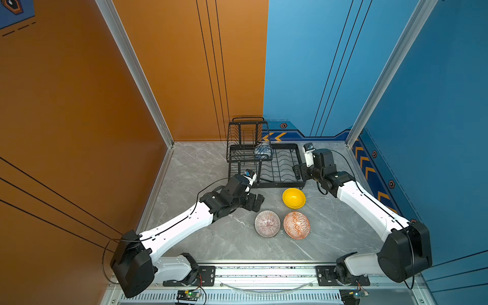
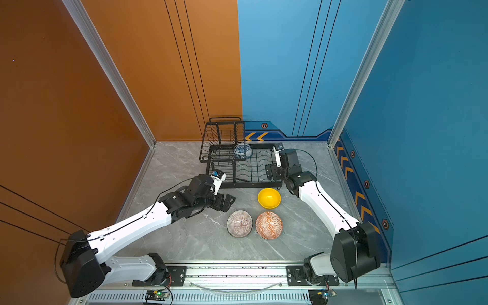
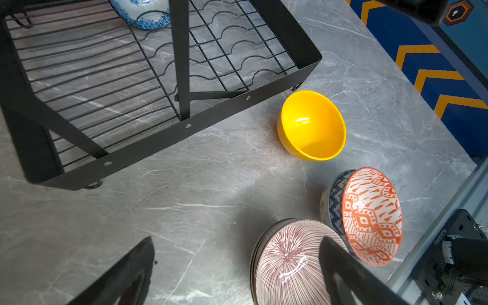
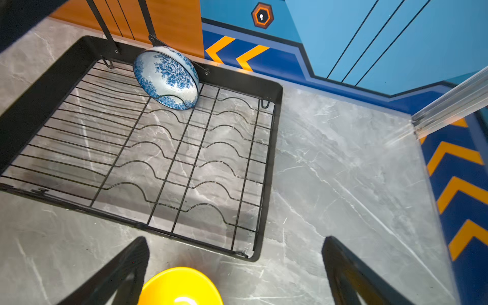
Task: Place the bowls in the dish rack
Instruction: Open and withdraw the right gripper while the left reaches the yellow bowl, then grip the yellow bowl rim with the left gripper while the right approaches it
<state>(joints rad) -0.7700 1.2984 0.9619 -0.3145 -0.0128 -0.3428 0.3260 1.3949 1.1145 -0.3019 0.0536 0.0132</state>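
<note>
Nearest us, in the lower middle of both top views, the pinkish radial-striped round bowl [image 1: 267, 224] and the orange-white geometric-patterned bowl [image 1: 296, 225] sit upright on the grey marble-look tabletop [image 1: 211, 243]. They are side by side, striped one on the left. We can't tell if the rims touch.

The left gripper [image 1: 257, 201] is just up-left of the striped bowl in both top views, with its jaws spread wide and nothing between them. In the left wrist view [image 3: 237, 239] one black finger [image 3: 343, 269] overlaps the striped bowl [image 3: 287, 261] at the lower right. We can't tell contact from that.

Next back, the plain glossy yellow bowl [image 1: 294, 197] is upright on the table, directly above the orange-white one in frame. It is just in front of the near right corner of the black wire dish rack [image 1: 280, 184], not touching it.

The right gripper [image 1: 299, 171] sits at the rack's right rim, right of centre in the top views. Its jaws are also fully apart and empty. In the right wrist view [image 4: 235, 237] the yellow bowl [image 4: 179, 287] shows at the bottom edge.

Farthest back, the blue-white floral ceramic bowl [image 4: 166, 76] is in the rack's lower tier. It stands on edge, tilted, in the wire slots at the far side next to the raised basket [image 1: 247, 137].
</note>
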